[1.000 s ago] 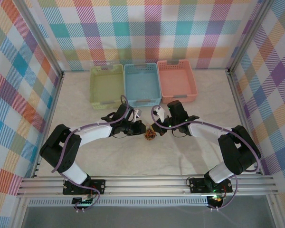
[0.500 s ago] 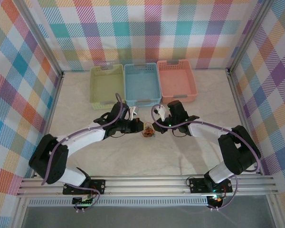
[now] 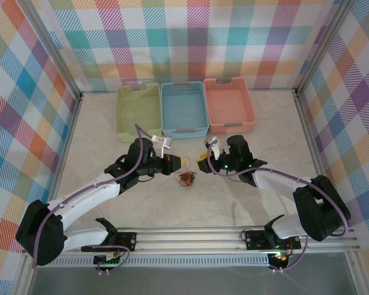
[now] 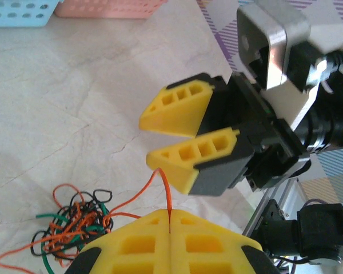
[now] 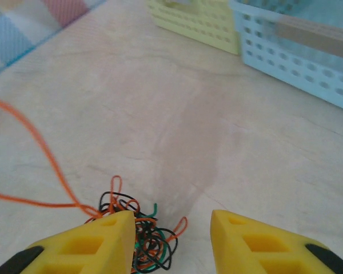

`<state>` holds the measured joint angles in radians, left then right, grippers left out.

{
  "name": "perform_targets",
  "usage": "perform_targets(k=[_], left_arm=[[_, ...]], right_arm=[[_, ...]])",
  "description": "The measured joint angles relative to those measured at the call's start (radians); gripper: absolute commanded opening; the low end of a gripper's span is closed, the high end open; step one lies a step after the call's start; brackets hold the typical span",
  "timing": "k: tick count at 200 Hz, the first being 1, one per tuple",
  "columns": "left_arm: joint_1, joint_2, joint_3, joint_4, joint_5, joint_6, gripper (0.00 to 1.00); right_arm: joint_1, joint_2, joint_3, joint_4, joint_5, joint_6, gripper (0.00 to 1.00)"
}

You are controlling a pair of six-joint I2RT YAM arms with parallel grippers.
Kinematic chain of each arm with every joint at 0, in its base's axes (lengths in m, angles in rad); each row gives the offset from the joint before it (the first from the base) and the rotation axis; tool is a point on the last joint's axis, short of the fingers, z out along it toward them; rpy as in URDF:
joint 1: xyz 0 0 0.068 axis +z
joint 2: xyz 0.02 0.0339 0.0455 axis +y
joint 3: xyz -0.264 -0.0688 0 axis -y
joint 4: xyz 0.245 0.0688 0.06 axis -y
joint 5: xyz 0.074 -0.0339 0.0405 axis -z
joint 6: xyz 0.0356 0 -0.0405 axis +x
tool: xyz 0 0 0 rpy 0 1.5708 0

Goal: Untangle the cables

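The cables are lying as one tangled clump on the table, on the arms' side of the blue basket and just nearer the arms than both grippers. The left gripper is pinching one orange strand rising from the clump, while the right gripper is standing open-jawed, holding nothing. A second ago the left was closing on the clump and the right was already shut on it; the right has since been letting go.

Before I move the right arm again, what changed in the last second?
The right gripper opened its fingers, let go of the cable clump and drew back slightly. The clump settled on the table, a little nearer the bases. The left gripper stayed shut on an orange strand pulled from the clump.
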<state>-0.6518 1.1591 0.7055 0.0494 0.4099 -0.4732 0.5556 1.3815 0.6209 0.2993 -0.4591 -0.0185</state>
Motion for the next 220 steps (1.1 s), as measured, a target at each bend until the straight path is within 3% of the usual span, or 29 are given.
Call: perform_targets(k=[43,86,177,220], left_arm=[[-0.003,-0.007,-0.003,0.01,0.0,0.011,0.0],[-0.014,0.013,-0.003,0.021,0.013,0.018,0.0],[-0.048,0.038,-0.003,0.032,0.019,0.03,0.0],[-0.058,0.025,-0.004,0.047,0.034,0.034,0.0]], right_arm=[[0.021,0.003,-0.019,0.051,-0.137,-0.026,0.41],[0.043,0.027,-0.019,0.07,-0.154,-0.027,0.39],[0.054,-0.005,-0.021,0.13,-0.008,-0.022,0.29],[0.054,-0.006,-0.021,0.123,0.131,-0.017,0.28]])
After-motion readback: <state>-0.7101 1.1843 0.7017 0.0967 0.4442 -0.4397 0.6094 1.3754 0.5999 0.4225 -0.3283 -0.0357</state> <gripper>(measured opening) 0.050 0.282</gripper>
